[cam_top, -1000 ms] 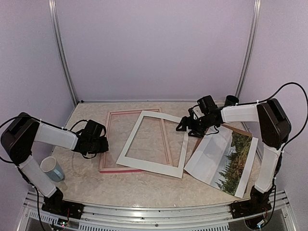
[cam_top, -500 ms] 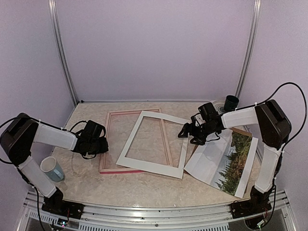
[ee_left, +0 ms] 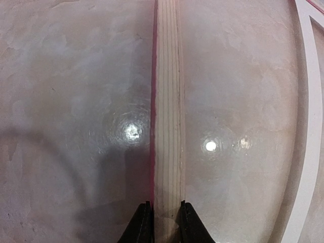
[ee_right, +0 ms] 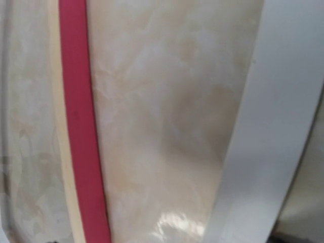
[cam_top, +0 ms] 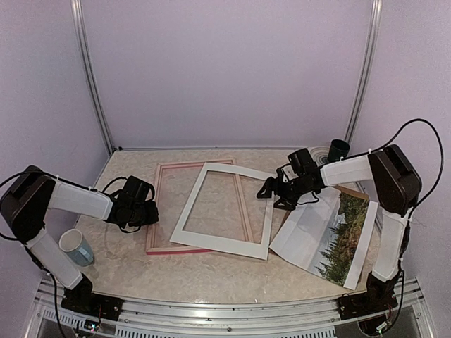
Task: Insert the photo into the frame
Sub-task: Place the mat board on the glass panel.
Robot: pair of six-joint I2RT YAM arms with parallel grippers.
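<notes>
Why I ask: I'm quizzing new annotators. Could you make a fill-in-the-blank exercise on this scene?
1. The left gripper is shut on the ____ rail of the frame.
2. Lying askew, partly over the frame, is a ____ mat.
3. The photo lies outside the frame, on the ____ arm's side.

Missing words: left; white; right.

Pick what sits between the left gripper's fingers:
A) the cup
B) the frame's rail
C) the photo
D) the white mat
B: in the left wrist view, the left gripper has one finger on each side of the frame rail.
</notes>
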